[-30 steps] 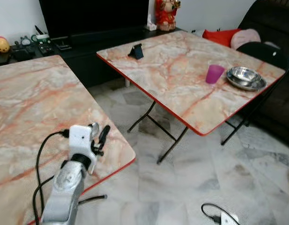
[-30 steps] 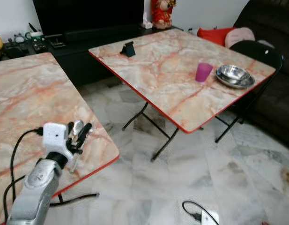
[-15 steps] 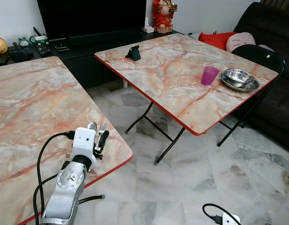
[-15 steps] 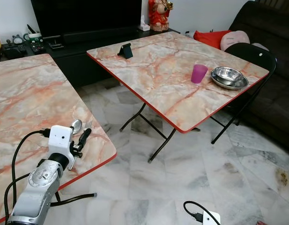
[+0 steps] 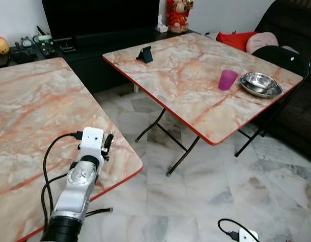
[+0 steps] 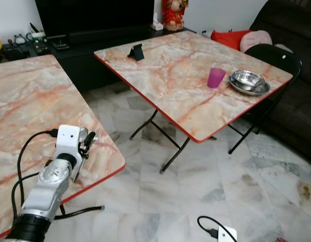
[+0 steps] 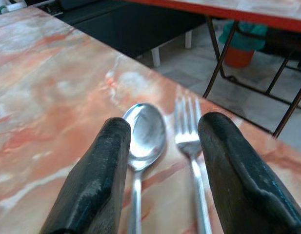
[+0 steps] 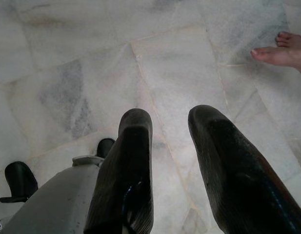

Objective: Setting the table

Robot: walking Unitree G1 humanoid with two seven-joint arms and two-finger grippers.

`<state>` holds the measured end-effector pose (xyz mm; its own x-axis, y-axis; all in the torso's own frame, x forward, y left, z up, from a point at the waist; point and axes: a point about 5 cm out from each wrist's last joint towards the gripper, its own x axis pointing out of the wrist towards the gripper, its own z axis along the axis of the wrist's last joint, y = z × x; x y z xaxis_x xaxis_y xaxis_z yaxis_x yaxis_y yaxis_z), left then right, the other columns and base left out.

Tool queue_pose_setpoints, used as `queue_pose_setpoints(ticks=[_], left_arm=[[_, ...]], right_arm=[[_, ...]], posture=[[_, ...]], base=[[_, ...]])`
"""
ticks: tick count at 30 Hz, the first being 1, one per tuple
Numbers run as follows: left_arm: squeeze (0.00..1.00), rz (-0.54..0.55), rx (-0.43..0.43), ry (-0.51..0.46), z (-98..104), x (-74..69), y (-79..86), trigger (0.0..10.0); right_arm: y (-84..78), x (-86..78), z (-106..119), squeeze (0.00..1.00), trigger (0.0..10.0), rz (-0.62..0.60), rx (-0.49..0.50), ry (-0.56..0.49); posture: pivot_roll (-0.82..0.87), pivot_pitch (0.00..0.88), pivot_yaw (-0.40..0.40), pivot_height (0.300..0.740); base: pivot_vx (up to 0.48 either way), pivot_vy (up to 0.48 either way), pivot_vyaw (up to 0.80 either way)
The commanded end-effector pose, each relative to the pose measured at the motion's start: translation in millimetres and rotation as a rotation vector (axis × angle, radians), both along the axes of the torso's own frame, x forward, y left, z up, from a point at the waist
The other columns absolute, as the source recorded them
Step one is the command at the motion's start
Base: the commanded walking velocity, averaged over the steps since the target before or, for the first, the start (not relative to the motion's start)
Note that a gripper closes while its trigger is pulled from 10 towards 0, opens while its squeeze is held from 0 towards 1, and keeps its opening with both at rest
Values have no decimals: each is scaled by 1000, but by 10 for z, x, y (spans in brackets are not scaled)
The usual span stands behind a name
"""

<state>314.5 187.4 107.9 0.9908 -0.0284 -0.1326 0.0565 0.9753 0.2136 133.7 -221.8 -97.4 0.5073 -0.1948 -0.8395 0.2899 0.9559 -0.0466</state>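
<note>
A steel spoon (image 7: 145, 129) and fork (image 7: 189, 131) lie side by side on the near marble table (image 5: 34, 111), close to its red-edged corner. My left gripper (image 5: 106, 143) is low over that corner and open. In the left wrist view its two black fingers (image 7: 111, 161) stand on either side of the spoon and fork without closing on them. On the far table (image 5: 185, 75) stand a pink cup (image 5: 227, 79) and a steel bowl (image 5: 261, 83) on a plate. My right gripper (image 8: 170, 119) hangs open over the floor, holding nothing.
A black phone stand (image 5: 145, 54) sits on the far table. A black folding chair (image 5: 286, 55) and a dark sofa are behind it. A gap of marble floor (image 5: 205, 191) separates the tables. A person's bare foot (image 8: 282, 48) is on the floor near my right gripper.
My left gripper has dropped lower and edged forward over the table corner, so the spoon and fork now lie between its fingers. The head view has wobbled slightly.
</note>
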Motion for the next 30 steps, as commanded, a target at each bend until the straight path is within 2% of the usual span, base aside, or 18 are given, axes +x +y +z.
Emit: queue_pose_setpoints(ticks=[1, 7, 11, 14, 18, 25, 30], left_arm=[[0, -13, 1, 30, -27, 1, 58, 10000], [0, 9, -4, 59, -79, -54, 189, 10000], [0, -16, -48, 127, -169, -88, 199, 10000], [0, -25, -111, 178, -243, -123, 215, 10000], [0, -15, -120, 182, -254, -145, 242, 10000], [0, 46, -142, 132, -173, -130, 312, 10000], [0, 29, -142, 132, -151, -112, 297, 10000]], right_arm=[[-27, 2, 6, 0, 10000, -14, -3, -1], [-35, 5, 8, 0, 10000, -10, -2, 0], [-36, 8, 9, 0, 10000, -10, -1, -1], [-37, 10, 10, 0, 10000, -10, 0, -1], [-37, 8, 9, 0, 10000, -10, 1, 0], [-34, 6, 8, 0, 10000, -4, 1, 1], [-33, 3, 7, 0, 10000, -2, 3, 1]], posture=[[97, 0, -97, 740], [102, 0, -102, 740], [101, 0, -103, 740], [101, 0, -103, 740], [103, 0, -101, 740], [106, 0, -103, 740], [108, 0, -102, 740]], base=[[0, 0, 0], [0, 0, 0], [0, 0, 0], [0, 0, 0], [0, 0, 0], [0, 0, 0], [0, 0, 0]])
